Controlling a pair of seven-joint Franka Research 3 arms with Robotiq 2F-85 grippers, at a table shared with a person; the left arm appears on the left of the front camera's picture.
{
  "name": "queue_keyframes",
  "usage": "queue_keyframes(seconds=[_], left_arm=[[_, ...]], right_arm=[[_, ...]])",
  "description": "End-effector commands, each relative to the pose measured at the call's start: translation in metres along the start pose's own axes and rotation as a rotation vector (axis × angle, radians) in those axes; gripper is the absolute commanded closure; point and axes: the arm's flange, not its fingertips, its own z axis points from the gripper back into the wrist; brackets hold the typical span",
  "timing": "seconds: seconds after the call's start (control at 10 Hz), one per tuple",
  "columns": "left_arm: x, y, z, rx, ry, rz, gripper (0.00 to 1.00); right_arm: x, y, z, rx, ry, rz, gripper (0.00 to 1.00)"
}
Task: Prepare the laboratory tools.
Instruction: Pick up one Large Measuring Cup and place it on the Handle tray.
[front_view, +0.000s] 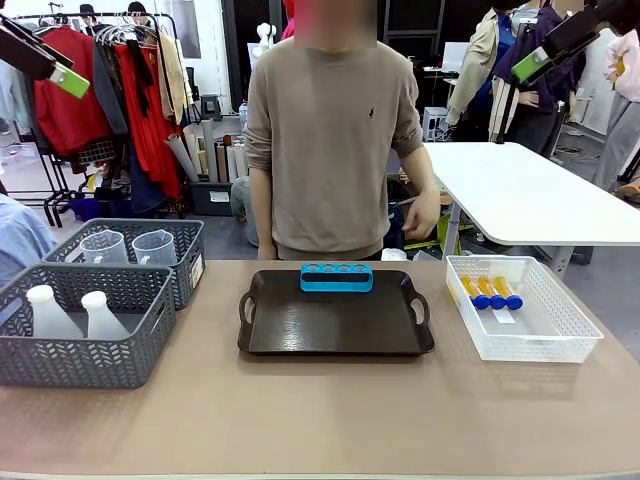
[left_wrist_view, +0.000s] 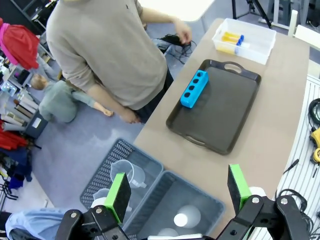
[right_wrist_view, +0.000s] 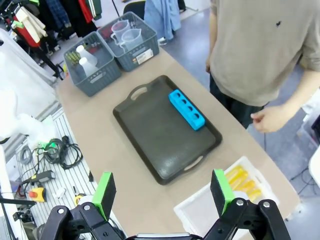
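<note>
The blue-capped tubes (front_view: 490, 292) lie in the white mesh basket (front_view: 560, 340) on the right. The beakers (front_view: 130, 247) and flasks (front_view: 70, 312) stand in the grey baskets (front_view: 90, 362) on the left. The left gripper (left_wrist_view: 180, 192) and right gripper (right_wrist_view: 162, 192) hang high above the table, fingers apart and empty. Between the baskets, a dark tray (front_view: 335, 325) holds a blue rack (front_view: 336, 277).

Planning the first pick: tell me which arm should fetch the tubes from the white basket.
Probably right. The tubes lie in the white basket at the table's right end, near the open right fingers; the left fingers hang over the grey baskets at the opposite end.
</note>
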Motion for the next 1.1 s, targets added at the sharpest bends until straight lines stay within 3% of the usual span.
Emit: queue_keyframes(seconds=[0.0,0.1,1.0], left_arm=[[0.0005,-0.0011,0.0017,0.0,-0.003,-0.002,0.0],[0.0005,-0.0011,0.0017,0.0,-0.003,-0.002,0.0],[0.0005,-0.0011,0.0017,0.0,-0.003,-0.002,0.0]], right_arm=[[-0.0074,0.001,-0.002,0.056,-0.03,0.035,0.0],[0.0,0.0,0.0,0.0,0.0,0.0,0.0],[0.0,0.0,0.0,0.0,0.0,0.0,0.0]])
